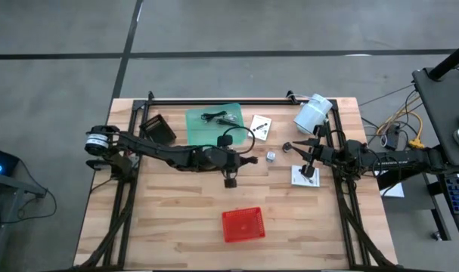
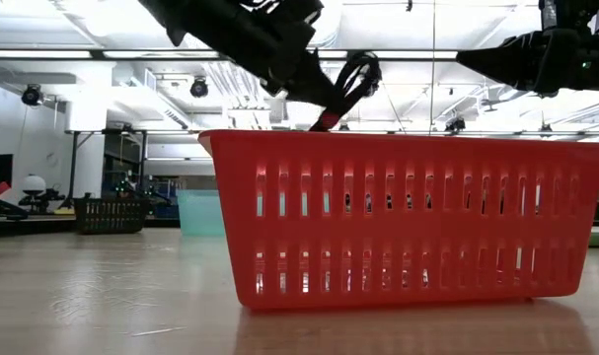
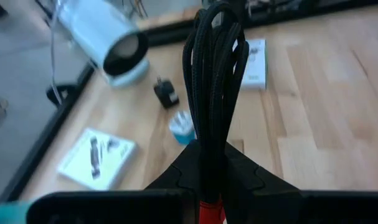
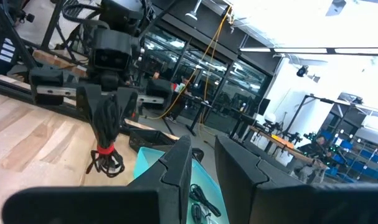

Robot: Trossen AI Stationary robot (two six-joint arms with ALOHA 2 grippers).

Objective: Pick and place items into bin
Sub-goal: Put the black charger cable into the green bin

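Fingers of the left gripper (image 1: 231,180) are clenched on a bundled black cable (image 3: 212,81), pinched near its red tie, and the bundle hangs free above the wood at the centre of the high view. Directly below it in that frame, toward the bottom centre, waits the red bin (image 1: 243,224), well apart from the load. To land this cleanly, I'd say carry the bundle right over the bin's middle before letting go, since a loose coil can snag a rim and spill out. Lower it past the rim first, then release.

Over at the right of the high view, the right gripper (image 1: 311,171) hovers above a white card (image 1: 299,177); its two fingers show a narrow gap in its own wrist view and hold nothing that I can see.

More items lie in the green tray (image 1: 201,133) at upper centre, with another card (image 1: 260,126) beside it, and a white cylinder (image 1: 312,113) at upper right.
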